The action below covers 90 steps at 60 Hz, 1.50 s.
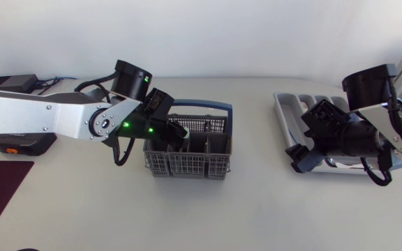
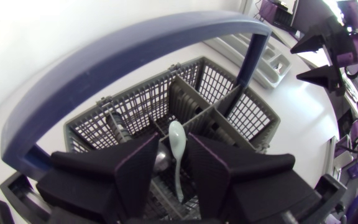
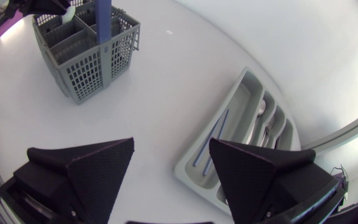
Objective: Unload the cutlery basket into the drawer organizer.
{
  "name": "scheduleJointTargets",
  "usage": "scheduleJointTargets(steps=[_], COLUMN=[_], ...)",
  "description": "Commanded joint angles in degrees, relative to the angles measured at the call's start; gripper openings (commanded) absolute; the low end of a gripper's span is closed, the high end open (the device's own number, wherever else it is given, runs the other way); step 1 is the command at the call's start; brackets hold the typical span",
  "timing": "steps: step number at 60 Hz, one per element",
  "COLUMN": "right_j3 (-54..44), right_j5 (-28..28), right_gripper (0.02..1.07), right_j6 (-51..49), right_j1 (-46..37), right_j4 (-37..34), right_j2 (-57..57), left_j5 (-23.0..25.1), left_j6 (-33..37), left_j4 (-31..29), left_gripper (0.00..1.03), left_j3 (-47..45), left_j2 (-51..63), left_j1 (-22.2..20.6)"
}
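Two arms flank the cutlery basket (image 1: 187, 166). Its blue handle (image 2: 135, 43) arches over the left gripper (image 2: 174, 149), whose parted fingers straddle a pale spoon (image 2: 175, 132) standing inside without pinching it. Well right of the basket, the right gripper (image 3: 171, 155) hangs spread beside the drawer organizer (image 3: 244, 112), where some cutlery already lies.

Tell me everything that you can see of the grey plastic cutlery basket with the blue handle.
The grey plastic cutlery basket stands upright on the white table, near its middle. Its walls are open lattice; solid grey partitions split it into compartments, and a blue arched handle spans the top. My left gripper is down inside it, a pale spoon standing between its open fingers.
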Motion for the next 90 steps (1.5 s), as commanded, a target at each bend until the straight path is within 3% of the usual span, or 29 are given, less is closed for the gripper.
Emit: scheduleJointTargets(steps=[1,15,31,66,73,90], right_j3=[0.3,-0.4,-1.5,-2.4,-2.4,-2.1], right_j5=[0.4,0.5,0.5,0.6,0.5,0.5], right_gripper=[0.89,0.89,0.89,0.89,0.89,0.89], right_j6=[1.7,1.8,1.4,0.6,0.2,0.5], right_j1=[0.6,0.9,0.7,0.8,0.8,1.3], right_j4=[-0.5,0.0,1.1,2.0,2.0,2.0], right_j2=[-0.4,-0.4,-0.7,-0.5,-0.6,-0.6], left_j5=[0.4,0.9,2.8,4.5,6.6,7.5], left_j6=[-0.9,-1.2,-0.9,-0.8,-0.8,-0.3], left_j4=[0.7,1.3,1.4,4.4,5.0,16.7], left_gripper=[0.36,0.33,0.1,0.04,0.04,0.04], left_j3=[-1.8,-1.1,-0.3,-2.2,-4.0,-14.8], left_j2=[2.0,4.5,6.3,4.9,1.8,-13.4], left_j1=[0.3,-0.7,-1.3,-1.5,-0.7,-2.0])
